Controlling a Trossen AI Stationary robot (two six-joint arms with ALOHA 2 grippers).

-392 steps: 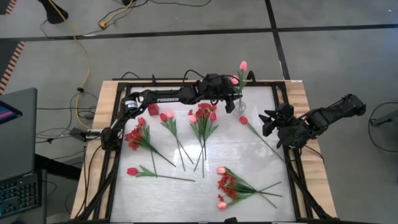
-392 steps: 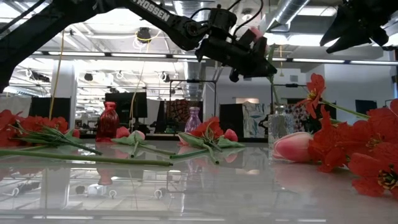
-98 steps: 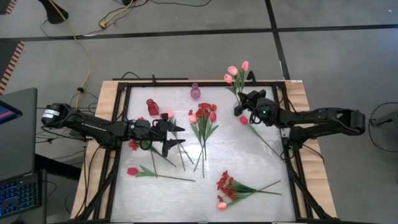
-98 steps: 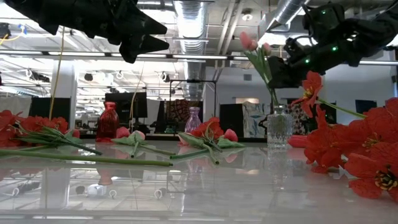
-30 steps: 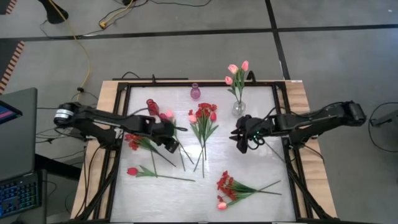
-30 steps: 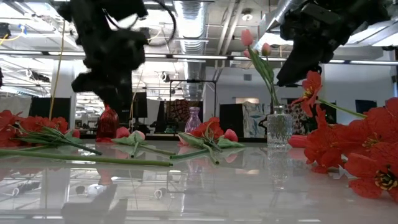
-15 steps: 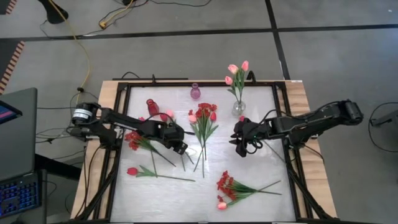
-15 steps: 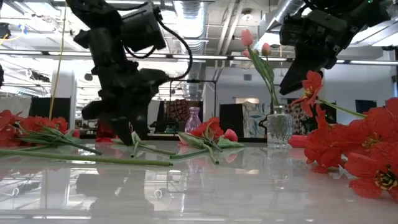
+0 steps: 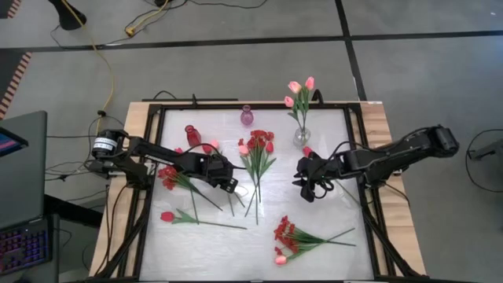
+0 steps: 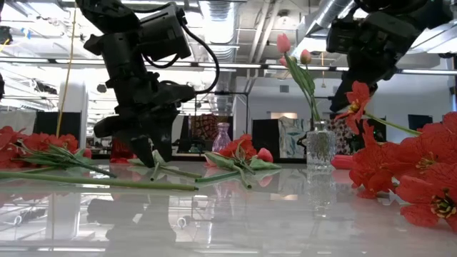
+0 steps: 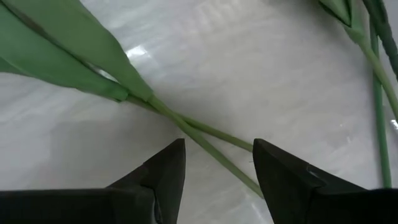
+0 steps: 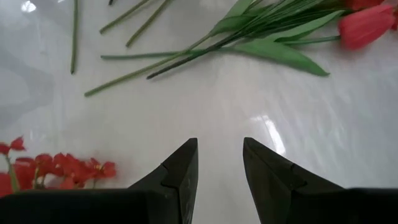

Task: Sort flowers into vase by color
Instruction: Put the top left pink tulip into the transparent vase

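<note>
On your white table [image 9: 314, 228], the clear vase [image 9: 302, 137] holds pink tulips [image 9: 295, 88]; left gripper [image 9: 229, 186] and right gripper [image 9: 305, 189] both gape, empty.

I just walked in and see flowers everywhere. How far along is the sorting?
Early on. Done: three pink tulips stand in the clear vase. In hand: nothing held; the left gripper, open, is down over a green stem, and the right gripper hangs open and empty above the table. Left: the red vase and purple vase look empty, and several bunches lie loose.
</note>
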